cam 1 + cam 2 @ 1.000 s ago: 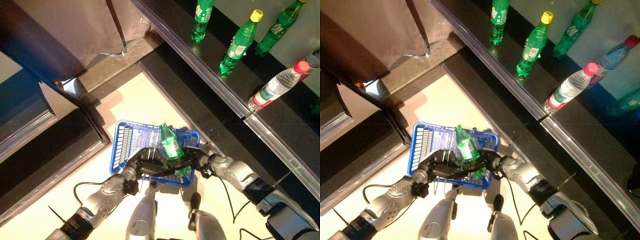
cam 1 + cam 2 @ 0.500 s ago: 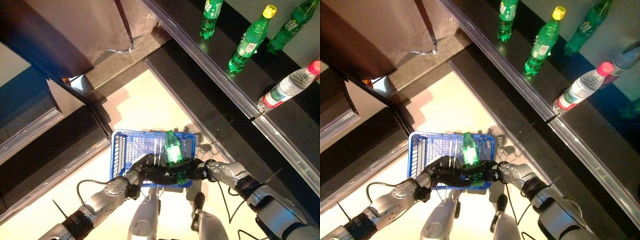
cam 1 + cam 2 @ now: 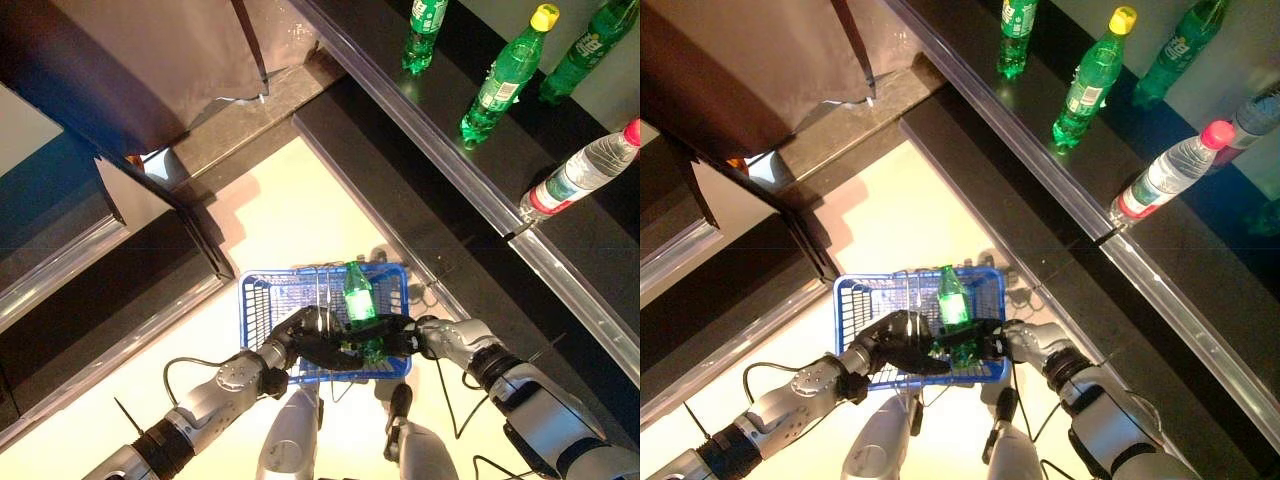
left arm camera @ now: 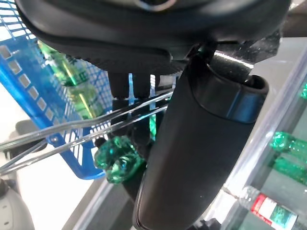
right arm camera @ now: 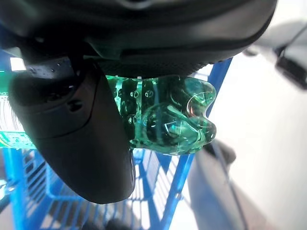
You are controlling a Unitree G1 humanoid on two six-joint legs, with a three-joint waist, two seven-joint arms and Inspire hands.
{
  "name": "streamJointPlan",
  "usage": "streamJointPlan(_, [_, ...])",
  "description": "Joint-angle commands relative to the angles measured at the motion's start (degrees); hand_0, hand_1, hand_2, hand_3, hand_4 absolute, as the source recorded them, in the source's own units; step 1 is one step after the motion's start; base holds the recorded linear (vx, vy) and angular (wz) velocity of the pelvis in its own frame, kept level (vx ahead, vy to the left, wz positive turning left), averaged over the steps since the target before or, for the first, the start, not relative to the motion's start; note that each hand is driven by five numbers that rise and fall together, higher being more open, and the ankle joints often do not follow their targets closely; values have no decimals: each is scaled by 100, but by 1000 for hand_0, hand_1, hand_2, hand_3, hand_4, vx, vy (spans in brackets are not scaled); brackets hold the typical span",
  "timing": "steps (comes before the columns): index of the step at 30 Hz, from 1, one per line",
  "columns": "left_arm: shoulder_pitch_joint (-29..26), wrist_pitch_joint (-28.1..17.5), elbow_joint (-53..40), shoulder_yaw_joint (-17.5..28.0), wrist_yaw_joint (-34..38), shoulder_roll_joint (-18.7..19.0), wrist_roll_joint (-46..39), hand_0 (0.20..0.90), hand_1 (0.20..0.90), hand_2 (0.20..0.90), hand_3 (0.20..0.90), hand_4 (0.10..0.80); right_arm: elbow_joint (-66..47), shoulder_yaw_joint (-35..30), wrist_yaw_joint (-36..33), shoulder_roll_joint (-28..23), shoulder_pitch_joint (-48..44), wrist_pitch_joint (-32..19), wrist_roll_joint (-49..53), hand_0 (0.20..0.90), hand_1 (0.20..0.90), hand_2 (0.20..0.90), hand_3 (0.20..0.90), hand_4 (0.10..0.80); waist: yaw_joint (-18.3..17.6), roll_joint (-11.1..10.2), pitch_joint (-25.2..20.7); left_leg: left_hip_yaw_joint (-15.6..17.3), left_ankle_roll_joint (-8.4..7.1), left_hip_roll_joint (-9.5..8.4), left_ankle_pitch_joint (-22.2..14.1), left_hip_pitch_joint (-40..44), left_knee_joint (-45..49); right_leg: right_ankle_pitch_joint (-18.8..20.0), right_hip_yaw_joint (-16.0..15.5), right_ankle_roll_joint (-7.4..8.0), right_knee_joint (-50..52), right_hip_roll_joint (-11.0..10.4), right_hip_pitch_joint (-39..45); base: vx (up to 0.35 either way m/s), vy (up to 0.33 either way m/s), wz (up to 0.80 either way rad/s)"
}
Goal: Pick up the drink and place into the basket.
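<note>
Right hand [image 3: 405,338] grips the green-labelled bottle [image 3: 359,301] above the blue basket [image 3: 262,296]; left hand [image 3: 300,335] clutches its handle.

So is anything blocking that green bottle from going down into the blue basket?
Nothing visible. The right hand holds the green bottle by its base, right over the blue basket, which the left hand holds by its wire handles.

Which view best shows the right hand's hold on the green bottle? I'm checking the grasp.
The right wrist view: the right hand wraps the green bottle near its base. The eye views show its upper part, above the blue basket; the left wrist view shows only its base.
</note>
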Motion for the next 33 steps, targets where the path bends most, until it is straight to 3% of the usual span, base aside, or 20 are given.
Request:
streamJointPlan(1, [-964,-1401,-1378,448,-423,-389,130,300,300,300,200,100,-799,402,-21,-84,8,269,-930,300,300,300,200,100,25,-317,-215,-24,57,-104,-608,280,218,1015,201,-390,-496,-118,-464,0,0,0])
streamJointPlan(5, [-738,-1327,-1590,683,-306,-309,213,300,300,300,200,100,-1645,280,-687,-668,286,383,-1663,300,300,300,200,100,-87,-408,-205,32,67,-84,-614,305,198,1004,257,-384,-471,-75,-476,0,0,0])
streamJointPlan(9, [-591,-1241,-1722,878,-236,-283,283,300,300,300,200,100,-2145,-24,-839,-1055,521,522,-2680,300,300,300,200,100,-191,-473,-188,96,67,-54,-633,327,192,1000,323,-367,-461,-44,-478,0,0,0])
streamJointPlan(15, [-468,-1113,-1867,1115,-247,-166,226,300,300,300,200,100,-2819,-188,464,-1655,600,841,-4685,300,300,300,200,100,-295,-543,-199,181,62,-15,-673,395,193,987,431,-339,-451,-14,-446,6,0,-1])
streamJointPlan(19, [-522,-1059,-1871,1165,-302,-124,140,300,300,300,200,100,-2955,39,1607,-1735,391,825,-5579,300,300,300,200,100,-276,-534,-202,198,59,-10,-677,402,198,960,442,-340,-451,-20,-428,11,0,-2])
streamJointPlan(22, [-553,-1068,-1856,1157,-296,-124,133,300,300,300,200,100,-2990,195,2053,-1695,318,934,-5989,300,300,300,200,100,-257,-515,-189,203,59,-12,-683,393,211,933,426,-352,-440,-20,-422,0,0,0])
streamJointPlan(27, [-509,-1114,-1850,1192,-257,-126,157,300,300,300,200,100,-3050,135,1987,-1626,444,1281,-6135,300,300,300,200,100,-263,-500,-165,216,58,-7,-681,387,213,902,405,-360,-423,-12,-411,0,0,0])
streamJointPlan(33, [-406,-1131,-1951,1230,-285,-108,129,300,300,300,200,100,-3522,22,2104,-1662,705,1189,-6328,300,300,300,200,100,-308,-519,-134,187,65,-15,-695,377,242,897,465,-363,-402,11,-431,0,0,0])
